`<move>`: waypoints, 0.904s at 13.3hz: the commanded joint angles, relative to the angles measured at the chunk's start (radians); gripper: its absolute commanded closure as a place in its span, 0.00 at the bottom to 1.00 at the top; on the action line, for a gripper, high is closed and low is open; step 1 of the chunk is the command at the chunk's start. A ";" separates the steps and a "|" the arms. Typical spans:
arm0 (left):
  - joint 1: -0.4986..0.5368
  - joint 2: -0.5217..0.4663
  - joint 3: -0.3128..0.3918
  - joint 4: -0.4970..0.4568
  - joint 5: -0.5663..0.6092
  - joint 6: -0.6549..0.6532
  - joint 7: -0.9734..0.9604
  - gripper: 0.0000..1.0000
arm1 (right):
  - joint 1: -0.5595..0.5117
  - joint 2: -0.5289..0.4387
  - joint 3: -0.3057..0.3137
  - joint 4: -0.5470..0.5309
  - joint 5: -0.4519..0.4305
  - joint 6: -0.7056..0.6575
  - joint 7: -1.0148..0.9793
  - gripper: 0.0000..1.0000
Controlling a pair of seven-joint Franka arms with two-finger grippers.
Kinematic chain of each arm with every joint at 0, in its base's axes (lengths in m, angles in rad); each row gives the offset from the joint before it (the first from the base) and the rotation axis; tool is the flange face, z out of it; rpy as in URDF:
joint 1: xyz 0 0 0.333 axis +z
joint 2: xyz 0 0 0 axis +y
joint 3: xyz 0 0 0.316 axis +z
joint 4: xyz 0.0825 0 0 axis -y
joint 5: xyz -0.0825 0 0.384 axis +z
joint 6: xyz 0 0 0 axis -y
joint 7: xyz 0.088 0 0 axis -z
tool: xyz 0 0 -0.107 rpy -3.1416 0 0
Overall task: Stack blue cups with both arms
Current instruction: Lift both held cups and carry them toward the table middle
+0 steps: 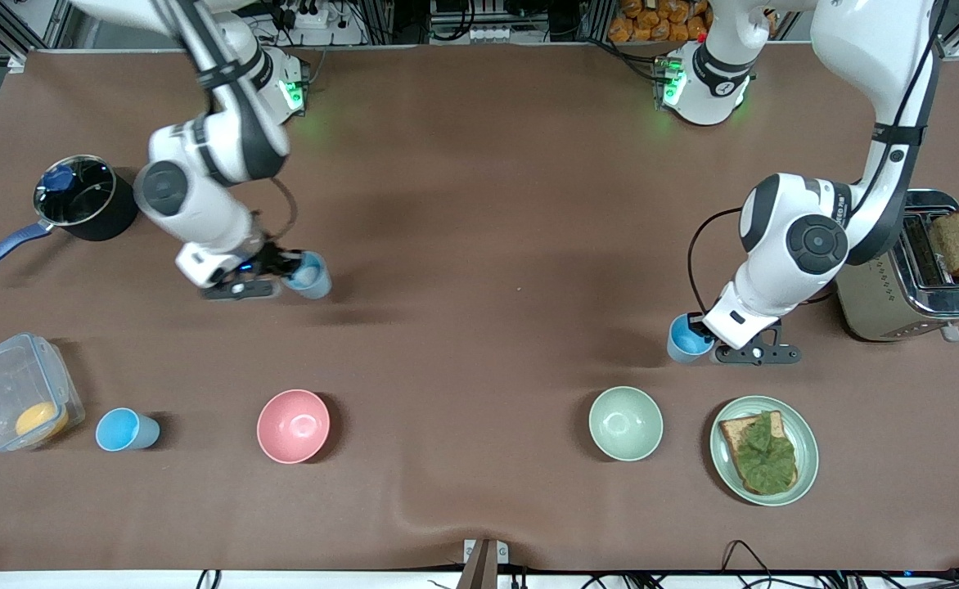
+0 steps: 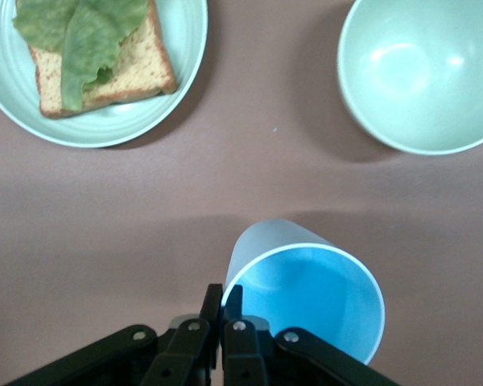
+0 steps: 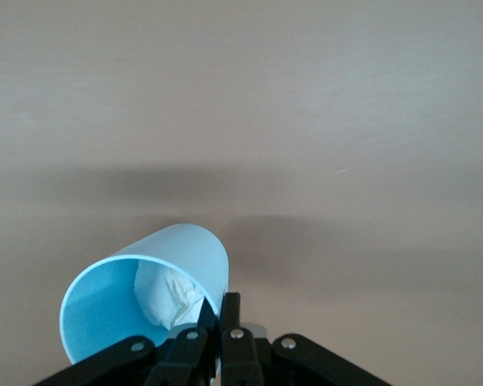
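Observation:
My right gripper (image 1: 287, 270) is shut on the rim of a blue cup (image 1: 309, 276) and holds it tilted over the table toward the right arm's end. In the right wrist view its fingertips (image 3: 230, 307) pinch the cup's wall (image 3: 157, 261); crumpled white paper (image 3: 165, 293) lies inside. My left gripper (image 1: 702, 331) is shut on the rim of a second blue cup (image 1: 686, 337), well above the table, farther from the front camera than the green bowl. In the left wrist view its fingertips (image 2: 212, 299) pinch that cup's rim (image 2: 306, 293). A third blue cup (image 1: 123, 429) stands alone beside the plastic box.
A pink bowl (image 1: 293, 425), a pale green bowl (image 1: 625, 423) and a plate with toast and lettuce (image 1: 803, 433) lie near the front edge. A clear box (image 1: 5, 384), a black pot (image 1: 85, 199) and a toaster with bread (image 1: 913, 266) stand at the table's ends.

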 commanded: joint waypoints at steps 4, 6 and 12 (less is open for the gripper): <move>-0.001 -0.021 -0.092 0.108 -0.024 -0.143 -0.107 1.00 | 0.314 0.103 -0.012 0.129 0.018 0.031 0.486 1.00; -0.008 -0.015 -0.103 0.128 -0.024 -0.148 -0.144 1.00 | 0.368 0.172 -0.012 0.191 0.020 0.047 0.600 1.00; -0.050 -0.009 -0.117 0.141 -0.024 -0.148 -0.228 1.00 | 0.450 0.306 -0.014 0.341 0.027 0.051 0.792 0.79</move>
